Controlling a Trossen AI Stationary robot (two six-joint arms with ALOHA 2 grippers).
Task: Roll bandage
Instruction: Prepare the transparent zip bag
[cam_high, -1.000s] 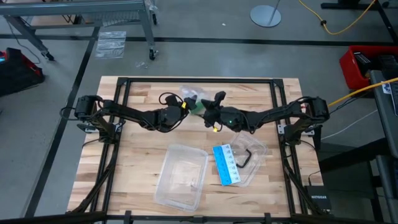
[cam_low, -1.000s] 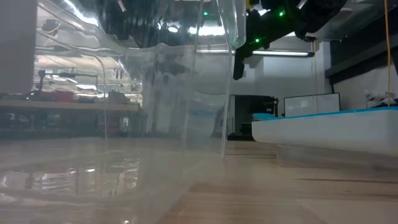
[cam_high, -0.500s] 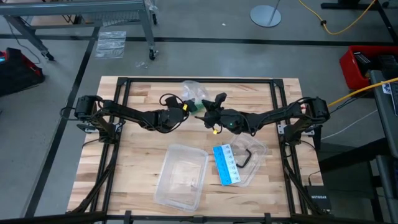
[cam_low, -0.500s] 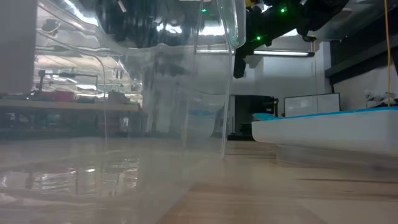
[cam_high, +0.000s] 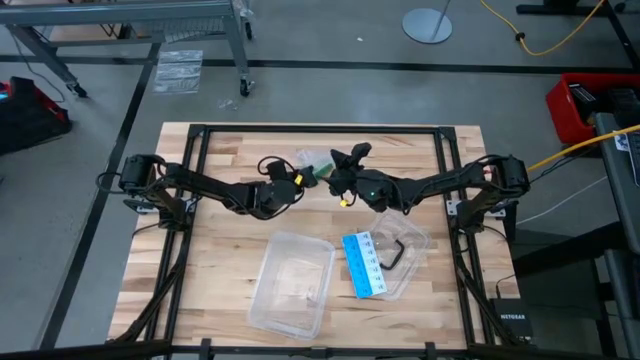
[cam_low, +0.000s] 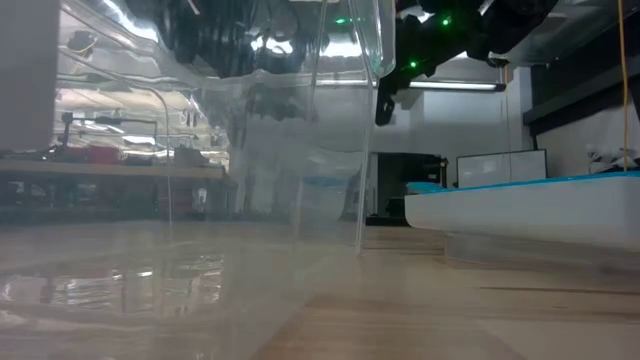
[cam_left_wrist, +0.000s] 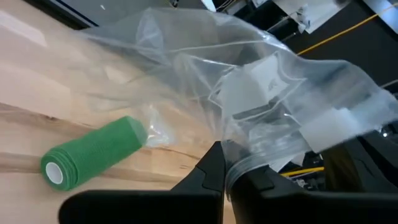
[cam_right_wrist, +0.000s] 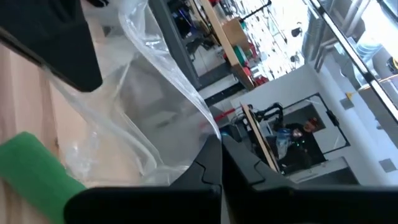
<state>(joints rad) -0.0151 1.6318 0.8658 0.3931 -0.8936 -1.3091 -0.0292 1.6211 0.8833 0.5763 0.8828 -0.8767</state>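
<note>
- Green bandage (cam_high: 322, 174) is barely visible from above, a sliver between the 2 grippers at the table's far middle, beside the clear plastic wrapper (cam_high: 312, 157). The left gripper (cam_high: 303, 176) is slightly lower than 1 second ago.
- Low view: a clear tray (cam_low: 270, 150) blurs most of the scene; only dark arm parts with green lights show at the top, and the bandage is hidden.
- Left wrist view: the bandage (cam_left_wrist: 93, 152) lies as a rolled cylinder on the wood, touching the wrapper (cam_left_wrist: 249, 93); the fingers (cam_left_wrist: 210, 169) are pinching the wrapper's edge.
- Right wrist view: the fingers (cam_right_wrist: 208, 165) are pressed together on the wrapper (cam_right_wrist: 149, 112); the bandage (cam_right_wrist: 37, 171) is cut off at the edge.
</note>
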